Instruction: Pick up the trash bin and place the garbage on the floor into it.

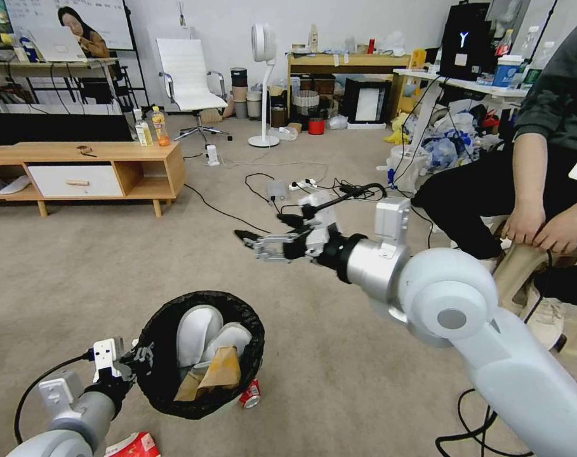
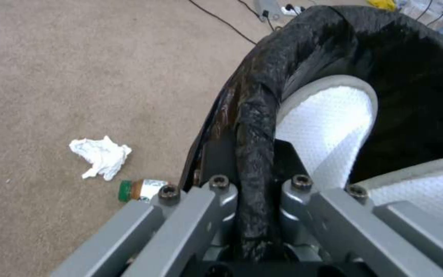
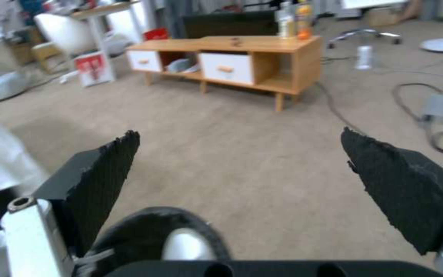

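With the left gripper point(image 1: 139, 355) clenched on the rim of the trash bin point(image 1: 202, 352) at lower left, the right gripper point(image 1: 253, 240) hung mid-frame, fingers spread and empty, so the gathering step was in hand, calling for a reach to the red can point(image 1: 250, 395).

Floor point(image 1: 110, 266): flat beige short-pile carpet. Lying on it: crumpled white tissue point(image 2: 101, 157); small clear green-capped bottle point(image 2: 142, 190) just beside it; crushed red can point(image 1: 250, 394); red-white wrapper point(image 1: 134, 445); black cables point(image 1: 228, 212).

One trash bin point(image 1: 202, 352), two white slippers point(image 1: 198, 333) and one brown paper bag point(image 1: 215, 374) inside; one red can point(image 1: 251, 395), one tissue point(image 2: 101, 157), one green-capped bottle point(image 2: 142, 190).
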